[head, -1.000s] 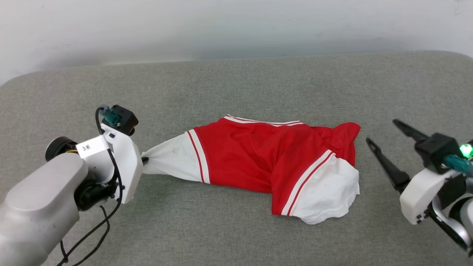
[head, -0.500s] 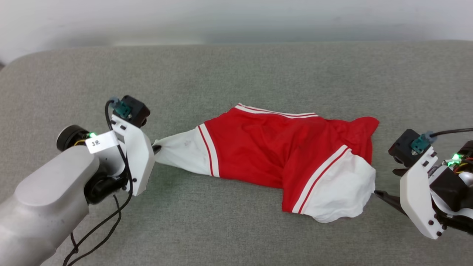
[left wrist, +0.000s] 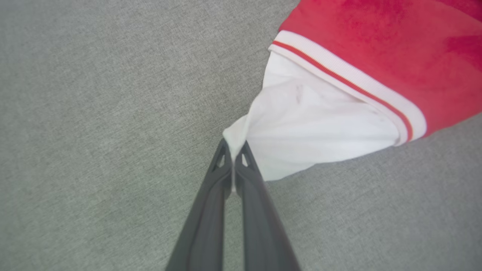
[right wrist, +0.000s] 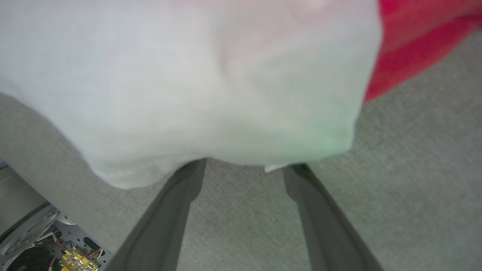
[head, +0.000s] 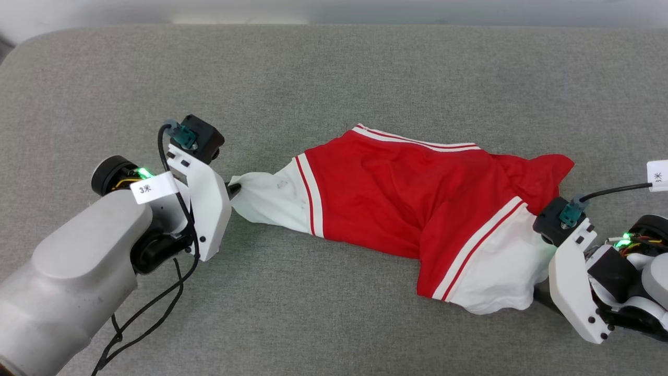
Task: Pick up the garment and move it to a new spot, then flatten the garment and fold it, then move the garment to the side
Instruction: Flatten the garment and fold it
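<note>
The garment, a red jersey with white sleeves, lies crumpled on the grey padded surface. Its long axis runs left to right, tilting slightly nearer toward the right end. Each arm sits at one end of that axis, so each is nearest its own sleeve.

The left gripper has its fingers pressed together on the very tip of the left sleeve. The white cloth is gathered into a point at the pinch and fans out from there toward the red-and-white striped trim. From this gripper the rest of the jersey stretches away to the right.

The right gripper is at the near right end, fingers spread wide and low over the surface. The hem of the right sleeve lies just over its fingertips in the right wrist view, hiding them. I cannot tell whether the cloth sits between the fingers or only drapes on top. Nothing is pinched on this side yet.

The coming move likely turns on that right-hand relation. The sleeve lies directly ahead of the open fingers and to their left in the scene, touching or nearly so. A short advance along the fingers' own line followed by a close should catch the hem. With both sleeves held, pulling the ends apart along the long axis would stretch the bunched body for lifting and flattening. The main risk, as I judge it, is closing on a single thin layer that slips out.
</note>
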